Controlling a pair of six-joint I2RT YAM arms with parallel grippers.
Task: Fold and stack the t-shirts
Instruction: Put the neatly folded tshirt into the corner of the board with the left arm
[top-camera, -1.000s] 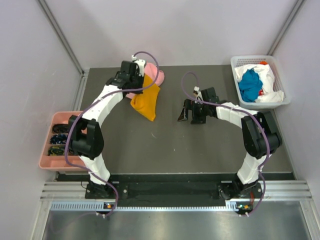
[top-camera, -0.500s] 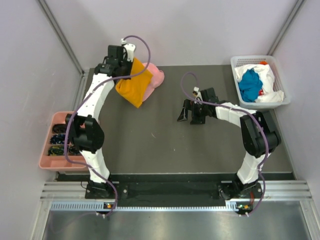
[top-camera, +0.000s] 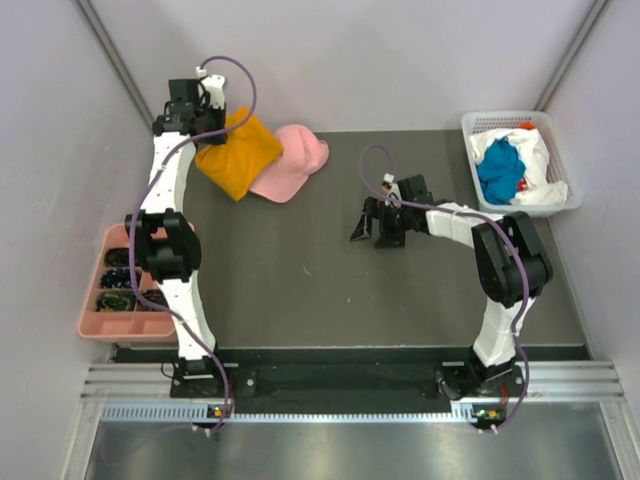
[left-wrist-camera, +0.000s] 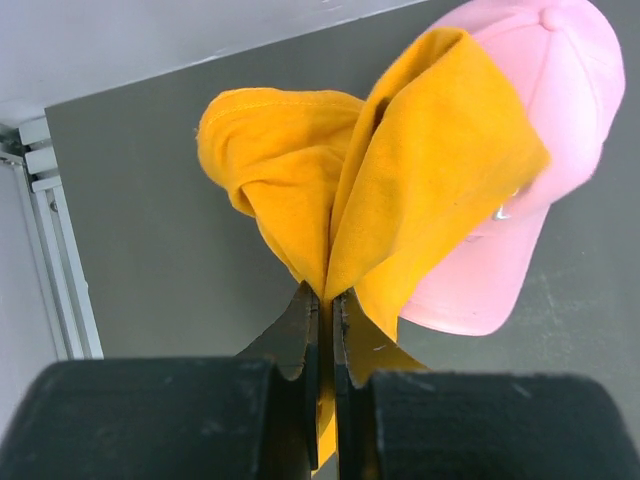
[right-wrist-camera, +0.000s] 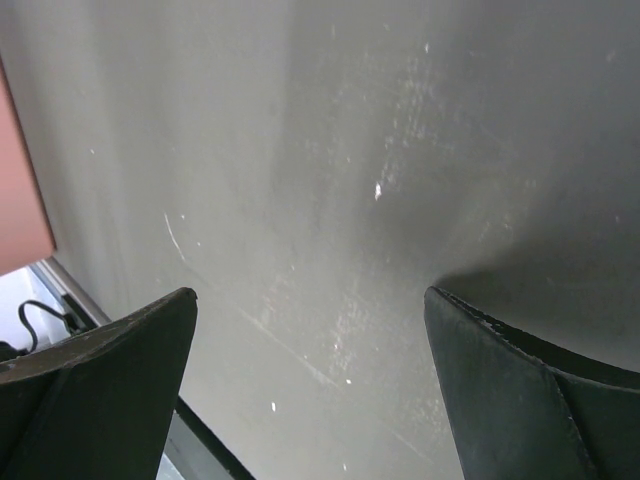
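Observation:
The orange-yellow t-shirt (top-camera: 238, 155) hangs bunched at the back left of the table, pinched in my left gripper (top-camera: 203, 133). In the left wrist view the jaws (left-wrist-camera: 327, 300) are shut on a fold of that t-shirt (left-wrist-camera: 420, 170), and its lower edge drapes over the pink cap (left-wrist-camera: 560, 110). A teal-blue t-shirt (top-camera: 498, 170) and a white t-shirt (top-camera: 538, 165) lie crumpled in the basket (top-camera: 478, 124). My right gripper (top-camera: 372, 232) sits low at mid-table, open; in its wrist view the gripper (right-wrist-camera: 310, 310) has only bare table between its fingers.
The pink cap (top-camera: 290, 162) lies beside the orange t-shirt on the table. A pink compartment tray (top-camera: 95, 328) with small dark items stands on the table's front left corner. Walls close in at the back and both sides.
My left arm has swung left and back, carrying the orange t-shirt off most of the pink cap, which now shows more fully. The right gripper has barely moved.

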